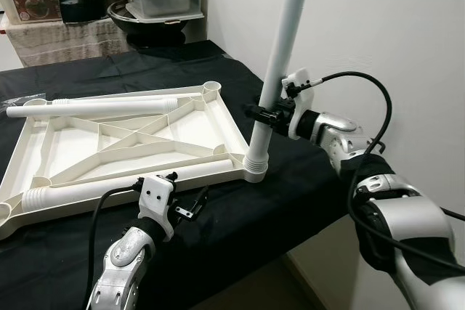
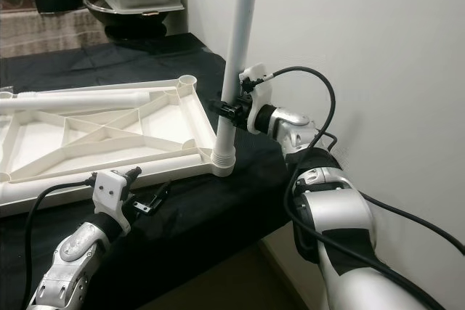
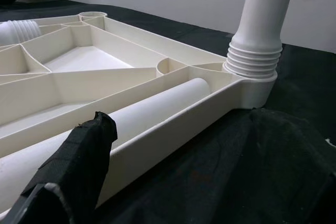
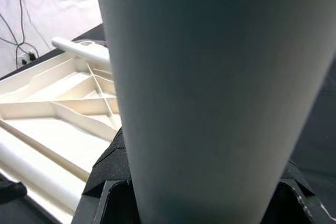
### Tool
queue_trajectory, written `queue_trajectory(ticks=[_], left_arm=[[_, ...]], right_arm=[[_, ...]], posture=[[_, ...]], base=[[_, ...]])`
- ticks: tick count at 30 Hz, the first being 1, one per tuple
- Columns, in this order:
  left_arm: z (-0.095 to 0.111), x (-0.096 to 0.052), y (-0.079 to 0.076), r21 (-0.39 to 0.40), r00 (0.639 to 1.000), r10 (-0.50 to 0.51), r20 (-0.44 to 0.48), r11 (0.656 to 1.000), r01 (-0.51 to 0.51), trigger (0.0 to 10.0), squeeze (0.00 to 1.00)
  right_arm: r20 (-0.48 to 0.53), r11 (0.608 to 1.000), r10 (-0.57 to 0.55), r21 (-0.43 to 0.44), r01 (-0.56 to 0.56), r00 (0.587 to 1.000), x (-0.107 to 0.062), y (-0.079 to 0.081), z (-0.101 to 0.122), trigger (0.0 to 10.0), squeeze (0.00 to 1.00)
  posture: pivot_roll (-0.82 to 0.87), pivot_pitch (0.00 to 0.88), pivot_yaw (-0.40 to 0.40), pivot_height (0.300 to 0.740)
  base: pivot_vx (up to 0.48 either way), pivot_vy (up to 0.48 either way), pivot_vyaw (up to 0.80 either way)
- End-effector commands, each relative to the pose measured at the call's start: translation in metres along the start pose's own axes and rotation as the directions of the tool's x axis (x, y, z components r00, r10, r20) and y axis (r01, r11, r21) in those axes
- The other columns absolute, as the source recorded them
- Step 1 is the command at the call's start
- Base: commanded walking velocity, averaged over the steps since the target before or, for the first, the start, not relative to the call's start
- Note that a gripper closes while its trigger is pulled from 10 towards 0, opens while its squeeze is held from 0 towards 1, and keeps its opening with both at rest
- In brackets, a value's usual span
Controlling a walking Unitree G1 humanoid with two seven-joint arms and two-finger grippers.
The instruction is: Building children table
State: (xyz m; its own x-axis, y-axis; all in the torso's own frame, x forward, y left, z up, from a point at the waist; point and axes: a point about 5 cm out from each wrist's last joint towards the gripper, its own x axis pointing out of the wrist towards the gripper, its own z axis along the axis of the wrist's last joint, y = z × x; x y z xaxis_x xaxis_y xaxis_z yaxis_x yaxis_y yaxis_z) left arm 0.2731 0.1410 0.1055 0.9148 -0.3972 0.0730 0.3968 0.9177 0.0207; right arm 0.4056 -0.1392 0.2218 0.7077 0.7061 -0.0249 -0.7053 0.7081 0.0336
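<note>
One smooth white tubular leg (image 1: 280, 63)

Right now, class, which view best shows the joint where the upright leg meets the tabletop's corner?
The left wrist view: the leg and its ribbed collar sit large in the tabletop corner socket. Both eye views show that joint small, under the right gripper. The right wrist view shows just the leg's shaft.

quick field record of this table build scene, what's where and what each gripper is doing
surface: black cloth over a table
tabletop: white ribbed tabletop lying underside up
upright leg: white leg standing in the near right corner socket
loose legs: two legs lying across the far side, another along the near edge
right gripper: jaws shut on the upright leg, low down
left gripper: by the near edge, holding nothing
</note>
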Motion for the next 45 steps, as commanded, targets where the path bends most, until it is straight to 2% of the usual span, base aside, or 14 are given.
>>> queue_trajectory(ticks=[1, 4, 5, 7, 8, 10, 13, 18, 24, 28, 33, 37, 44, 45], left_arm=[[-0.003, -0.002, -0.001, -0.004, 1.000, 0.001, -0.002, 1.000, -0.001, 10.0, 0.00], [-0.003, -0.003, -0.001, -0.003, 1.000, 0.005, -0.002, 1.000, -0.005, 10.0, 0.00], [-0.003, -0.003, -0.001, -0.003, 1.000, 0.005, -0.002, 1.000, -0.005, 10.0, 0.00], [-0.003, -0.004, 0.000, -0.002, 1.000, 0.010, -0.002, 1.000, -0.010, 10.0, 0.00], [-0.003, -0.004, 0.000, -0.002, 1.000, 0.010, -0.002, 1.000, -0.010, 10.0, 0.00], [-0.003, -0.005, 0.001, -0.002, 1.000, 0.015, -0.004, 1.000, -0.015, 10.0, 0.00], [-0.003, -0.006, 0.002, 0.002, 1.000, 0.017, -0.005, 1.000, -0.017, 10.0, 0.00], [-0.002, -0.005, 0.005, 0.004, 1.000, 0.023, -0.003, 1.000, -0.023, 10.0, 0.00], [-0.001, -0.002, 0.003, 0.003, 1.000, 0.028, 0.003, 1.000, -0.028, 10.0, 0.00], [-0.002, -0.003, 0.002, 0.001, 1.000, 0.029, 0.004, 1.000, -0.029, 10.0, 0.00], [-0.003, -0.004, 0.002, 0.000, 1.000, 0.031, 0.001, 1.000, -0.031, 10.0, 0.00], [-0.003, -0.003, 0.002, -0.001, 0.999, 0.033, 0.003, 0.999, -0.033, 10.0, 0.00], [-0.003, -0.003, 0.002, -0.002, 1.000, 0.029, 0.002, 1.000, -0.029, 10.0, 0.00], [-0.003, -0.003, 0.002, -0.002, 1.000, 0.028, 0.002, 1.000, -0.028, 10.0, 0.00]], right_arm=[[0.014, 0.999, -0.044, 0.010, 0.043, 0.999, 0.005, 0.003, -0.001, 0.0, 0.00], [0.015, 0.979, -0.202, 0.032, 0.201, 0.979, 0.010, 0.002, -0.005, 0.0, 0.00], [0.015, 0.979, -0.202, 0.032, 0.201, 0.979, 0.010, 0.002, -0.005, 0.0, 0.00], [0.017, 0.947, -0.315, 0.072, 0.313, 0.949, 0.015, 0.005, -0.014, 0.0, 0.00], [0.017, 0.947, -0.315, 0.072, 0.313, 0.949, 0.015, 0.005, -0.014, 0.0, 0.00], [0.009, 0.882, -0.451, 0.158, 0.445, 0.892, 0.021, 0.019, -0.035, 0.0, 0.00], [-0.020, 0.847, -0.510, 0.162, 0.506, 0.860, 0.025, 0.030, -0.046, 0.0, 0.00], [-0.044, 0.828, -0.548, 0.115, 0.549, 0.835, 0.032, 0.042, -0.050, 0.0, 0.00], [-0.077, 0.777, -0.624, 0.045, 0.627, 0.778, 0.043, 0.053, -0.053, 0.0, 0.00], [-0.113, 0.772, -0.630, 0.023, 0.636, 0.769, 0.048, 0.061, -0.058, 0.0, 0.00], [-0.126, 0.744, -0.659, 0.037, 0.667, 0.742, 0.048, 0.064, -0.055, 0.0, 0.00], [-0.130, 0.704, -0.697, 0.063, 0.707, 0.705, 0.047, 0.062, -0.051, 0.0, 0.00], [-0.131, 0.686, -0.713, 0.073, 0.724, 0.689, 0.046, 0.063, -0.053, 0.0, 0.00], [-0.133, 0.687, -0.712, 0.076, 0.723, 0.690, 0.046, 0.063, -0.052, 2.7, 0.00]], posture=[[0.01, 0.000, -0.119, 0.740], [0.02, 0.000, -0.121, 0.740], [0.02, 0.000, -0.121, 0.740], [0.02, 0.000, -0.119, 0.740], [0.02, 0.000, -0.119, 0.740], [0.03, 0.000, -0.115, 0.740], [0.02, 0.000, -0.115, 0.740], [0.02, 0.000, -0.114, 0.740], [0.02, 0.000, -0.125, 0.740], [0.02, 0.000, -0.129, 0.740], [0.02, 0.000, -0.134, 0.740], [0.02, 0.000, -0.135, 0.740], [0.02, 0.000, -0.129, 0.740], [0.02, 0.000, -0.128, 0.740]], base=[[0.000, 0.000, 0.00], [0.000, 0.000, 0.00], [0.000, 0.000, 0.00], [0.000, 0.000, 0.00], [0.000, 0.000, 0.00], [0.000, 0.000, 0.00], [0.000, 0.000, 0.00], [0.000, 0.000, 0.00], [0.000, 0.000, 0.00], [0.000, 0.000, 0.00], [0.000, 0.000, 0.00], [0.000, 0.000, 0.00], [0.000, 0.000, 0.00], [0.000, 0.000, 0.00]])
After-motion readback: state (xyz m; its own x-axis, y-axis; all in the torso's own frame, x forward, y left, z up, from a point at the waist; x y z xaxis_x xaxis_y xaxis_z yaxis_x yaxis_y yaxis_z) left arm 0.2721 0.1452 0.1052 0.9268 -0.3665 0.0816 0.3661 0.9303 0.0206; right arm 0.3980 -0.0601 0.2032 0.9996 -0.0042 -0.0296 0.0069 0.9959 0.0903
